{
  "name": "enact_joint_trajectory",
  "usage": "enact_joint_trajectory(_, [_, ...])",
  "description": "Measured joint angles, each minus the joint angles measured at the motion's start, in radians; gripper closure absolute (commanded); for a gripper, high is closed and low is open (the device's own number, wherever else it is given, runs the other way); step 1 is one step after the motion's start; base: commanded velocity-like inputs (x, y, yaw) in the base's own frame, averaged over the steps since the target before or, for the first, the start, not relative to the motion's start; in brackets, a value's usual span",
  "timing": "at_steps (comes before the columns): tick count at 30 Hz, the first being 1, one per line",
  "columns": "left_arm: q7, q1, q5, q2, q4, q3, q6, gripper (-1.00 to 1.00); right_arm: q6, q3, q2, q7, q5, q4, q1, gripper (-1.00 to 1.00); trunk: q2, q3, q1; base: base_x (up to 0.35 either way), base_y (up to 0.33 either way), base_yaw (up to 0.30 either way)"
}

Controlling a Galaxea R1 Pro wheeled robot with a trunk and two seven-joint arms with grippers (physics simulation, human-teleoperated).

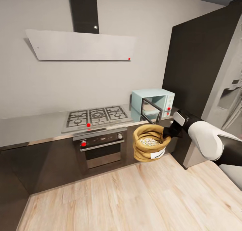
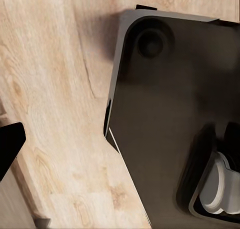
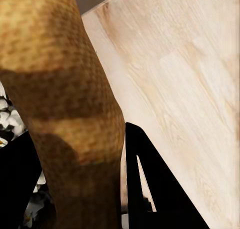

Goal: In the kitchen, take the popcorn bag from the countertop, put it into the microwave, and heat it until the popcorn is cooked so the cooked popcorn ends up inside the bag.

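The popcorn bag [image 1: 149, 147], a tan sack with a rolled rim and a white label, hangs in the air in front of the cabinets, below the microwave. Pale popcorn [image 1: 149, 142] lies heaped inside it. My right gripper [image 1: 167, 133] is shut on the bag's rim at its right side. In the right wrist view the woven rim of the bag [image 3: 65, 89] runs between the two black fingers [image 3: 150, 189], with kernels of popcorn [image 3: 10, 120] beside it. The mint-blue microwave [image 1: 161, 100] stands on the grey countertop [image 1: 30, 127] with its dark glass door swung open. One finger [image 2: 9, 143] of my left gripper shows above the wooden floor.
A steel gas hob [image 1: 97, 116] sits left of the microwave, over a built-in oven [image 1: 101, 147]. A tall dark cabinet [image 1: 198, 56] rises right of the microwave. The wooden floor [image 1: 117, 197] spreads in front. My own dark base [image 2: 170, 114] is under the left arm.
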Motion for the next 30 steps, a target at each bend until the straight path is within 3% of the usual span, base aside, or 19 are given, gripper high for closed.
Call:
enact_joint_trajectory(16, [0.0, 0.0, 0.0, 0.0, 0.0, 0.0, 0.0, -1.0, 0.0, 0.0, 0.0, 0.0, 0.0, 0.0, 0.0, 1.0, 0.0, 0.0, 0.0, 0.011, -0.276, 0.0])
enact_joint_trajectory(30, [0.0, 0.0, 0.0, 0.0, 0.0, -0.001, -0.001, -1.0, 0.0, 0.0, 0.0, 0.0, 0.0, 0.0, 0.0, 1.0, 0.0, 0.0, 0.0, 0.135, -0.289, 0.0])
